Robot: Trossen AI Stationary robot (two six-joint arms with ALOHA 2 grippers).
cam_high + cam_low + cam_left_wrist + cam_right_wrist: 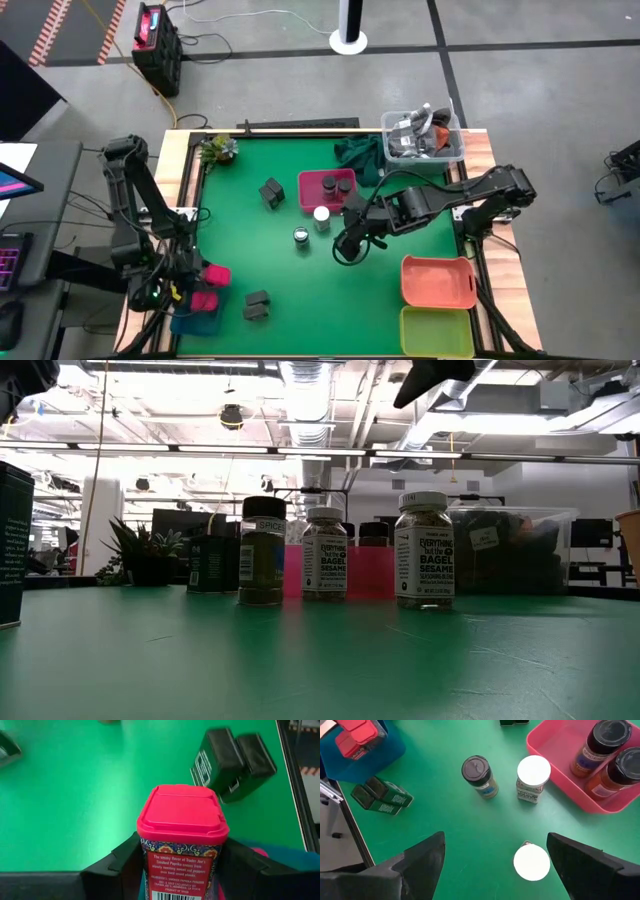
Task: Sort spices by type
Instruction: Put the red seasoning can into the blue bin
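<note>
Evidently sorting: left gripper (180,870) pinches a pink-lidded paprika tin (182,832) over the blue tray (195,318); right gripper (492,862) hangs spread above a white-capped jar (532,862).

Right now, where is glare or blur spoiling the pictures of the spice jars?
Right wrist view: two white jar caps are blown out to plain white by overhead light. Low view: bright ceiling lights backlight the jars, the near green table is soft. Left wrist view: the pink-lidded tin reads sharp between the left tool's fingers.
</note>
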